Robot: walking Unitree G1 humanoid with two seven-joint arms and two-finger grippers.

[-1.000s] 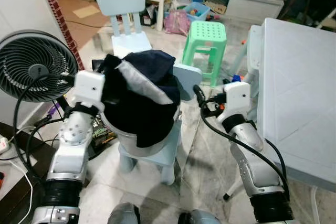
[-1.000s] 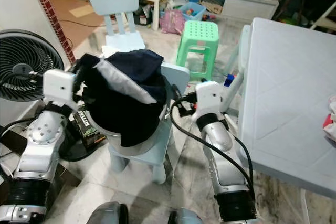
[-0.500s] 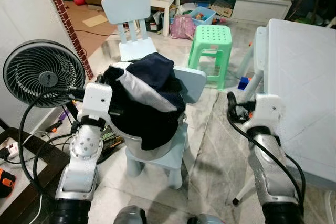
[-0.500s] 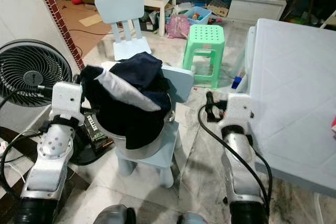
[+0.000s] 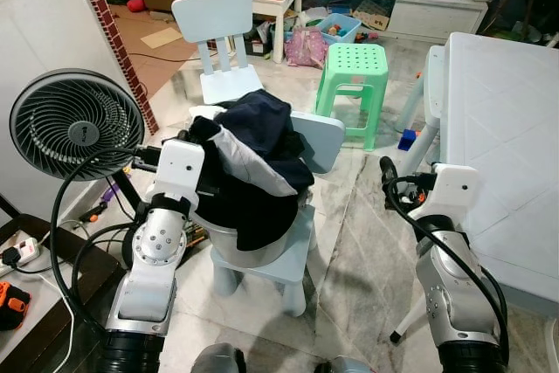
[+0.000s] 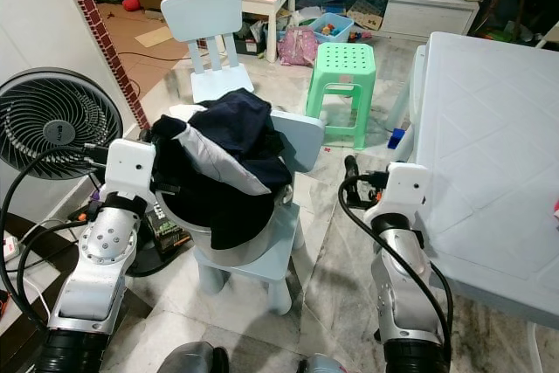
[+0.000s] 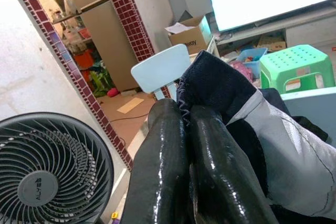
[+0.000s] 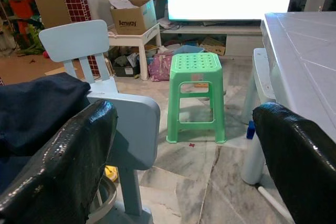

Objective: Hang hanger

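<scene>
Pinching a fold of the dark garment (image 7: 220,85), the left gripper (image 7: 189,145) is clenched on it in the left wrist view. Head views show that clothing heaped in a metal basin (image 5: 253,246) on a pale blue chair (image 5: 297,255). Right gripper (image 8: 184,145) hangs released beside the white table (image 6: 489,155). Fan (image 5: 74,124), green stool (image 5: 354,63) beyond. No hanger discernible.

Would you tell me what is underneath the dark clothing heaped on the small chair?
The dark clothing fills a metal basin standing on the pale blue chair. The left gripper is shut on the fabric. The basin's inside is covered; no hanger can be seen.
</scene>
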